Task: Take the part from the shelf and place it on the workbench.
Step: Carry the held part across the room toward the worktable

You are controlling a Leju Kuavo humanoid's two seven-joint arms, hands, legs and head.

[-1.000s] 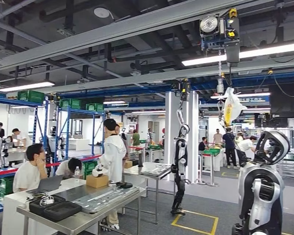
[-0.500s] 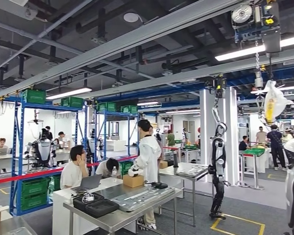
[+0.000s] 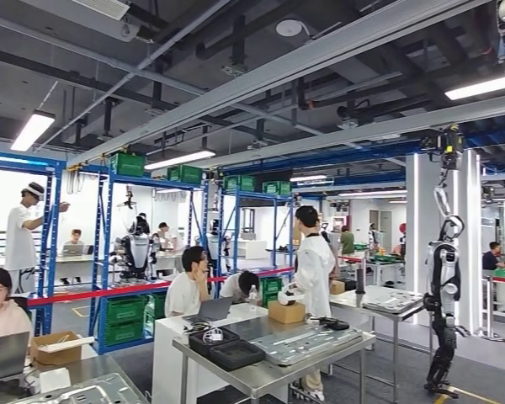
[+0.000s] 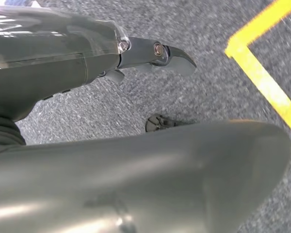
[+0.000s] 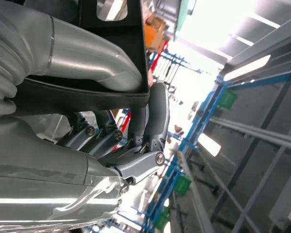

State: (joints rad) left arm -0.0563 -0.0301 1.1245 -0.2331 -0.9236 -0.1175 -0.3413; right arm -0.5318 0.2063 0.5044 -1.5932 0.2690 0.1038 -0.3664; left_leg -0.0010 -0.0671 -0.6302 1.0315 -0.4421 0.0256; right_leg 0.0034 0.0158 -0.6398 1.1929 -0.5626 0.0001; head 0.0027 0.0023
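Gripping, apparently, black part point(image 5: 111, 58): right robot hand point(image 5: 111, 141).

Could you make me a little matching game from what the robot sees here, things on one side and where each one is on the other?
Things:
1. black part
2. left hand
3. cardboard box
4. green crates

Places:
A. on the blue shelving
B. gripped by the right hand
C. on a table
D. over grey carpet

Pairs: 1-B, 2-D, 3-C, 4-A
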